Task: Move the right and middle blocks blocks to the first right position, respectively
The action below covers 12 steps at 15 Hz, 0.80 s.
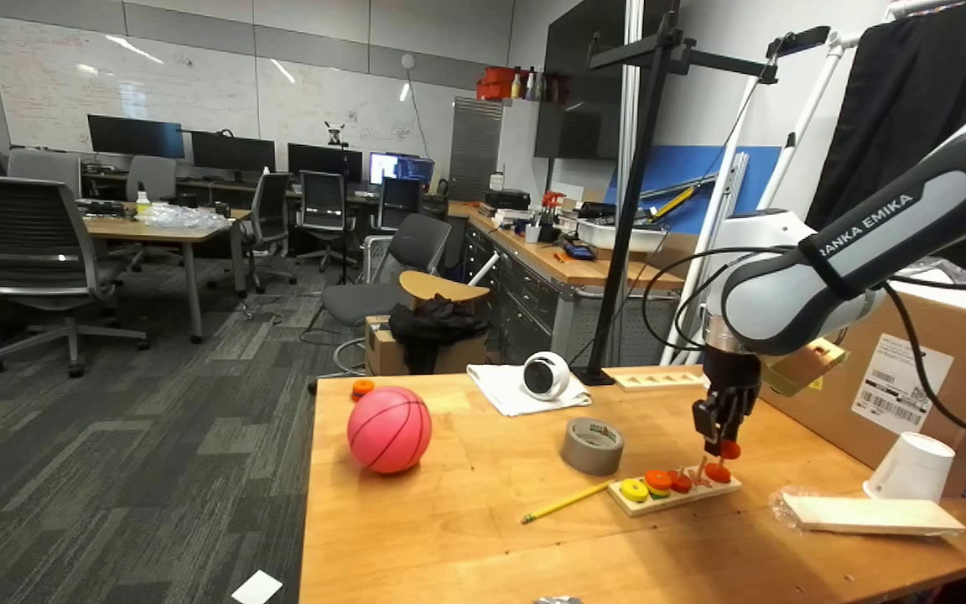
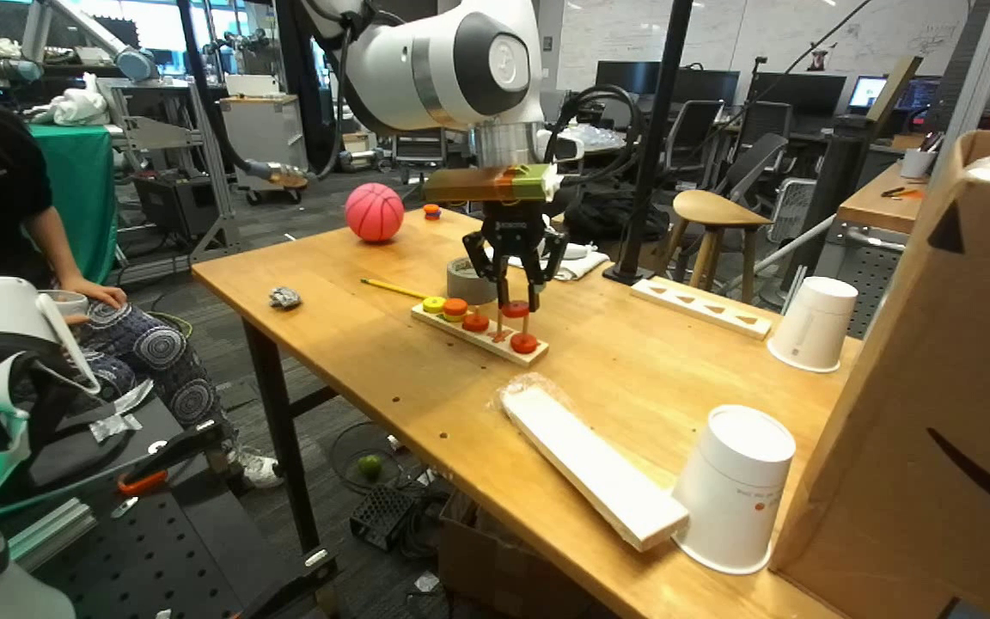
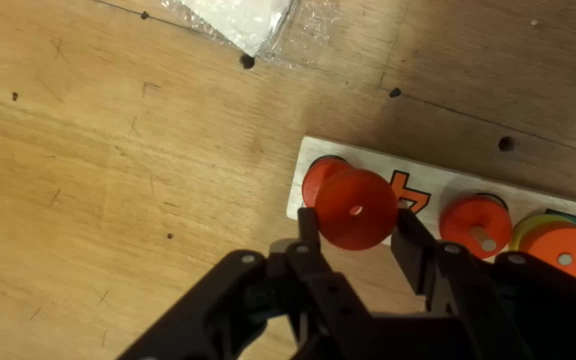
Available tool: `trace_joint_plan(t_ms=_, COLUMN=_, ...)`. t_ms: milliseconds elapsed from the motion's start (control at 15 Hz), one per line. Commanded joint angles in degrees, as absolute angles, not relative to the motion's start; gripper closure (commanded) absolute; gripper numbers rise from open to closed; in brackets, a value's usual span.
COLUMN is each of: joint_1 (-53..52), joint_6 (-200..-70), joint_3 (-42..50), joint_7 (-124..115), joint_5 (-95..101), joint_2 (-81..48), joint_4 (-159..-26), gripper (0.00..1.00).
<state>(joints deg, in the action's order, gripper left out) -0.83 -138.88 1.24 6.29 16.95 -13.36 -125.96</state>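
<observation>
My gripper [image 3: 357, 217] is shut on a small red block, a disc with a hole [image 3: 353, 192], held flat between the fingertips. In both exterior views the held red block [image 1: 730, 450] [image 2: 516, 308] is just above the end peg of the wooden peg board [image 1: 646, 507] [image 2: 485, 342] [image 3: 363, 154]. I cannot tell whether it touches the peg's tip. Another red block [image 1: 718, 474] [image 2: 523, 344] [image 3: 316, 176] sits low on that end peg. The peg beside it, at the orange 4 [image 3: 402, 186], is bare. Further along are a red block [image 3: 468, 222] and an orange block [image 3: 553, 245].
A yellow block [image 1: 634, 490] sits at the board's far end. A pencil [image 1: 567, 503] and a tape roll [image 1: 592, 447] lie near the board. A wrapped wooden bar [image 2: 589, 464] and white cups [image 2: 736, 490] [image 2: 813, 327] stand near the cardboard box [image 2: 916, 387]. A pink-red ball [image 1: 389, 429] is farther off.
</observation>
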Motion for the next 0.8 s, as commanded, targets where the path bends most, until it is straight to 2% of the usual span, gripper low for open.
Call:
trace_joint_plan(t_ms=0, joint_1=0.3, joint_6=-139.2, joint_3=1.3, joint_7=9.0, joint_5=15.8, joint_2=-14.3, joint_4=-123.0, gripper=0.76)
trace_joint_plan(t_ms=400, joint_1=1.6, joint_6=-136.2, joint_3=1.6, joint_7=9.2, joint_5=14.2, joint_2=-15.1, joint_4=-120.2, gripper=0.76)
trace_joint_plan(t_ms=733, joint_1=1.2, joint_6=-126.4, joint_3=1.8, joint_7=6.3, joint_5=12.4, joint_2=-15.0, joint_4=-117.5, gripper=0.76)
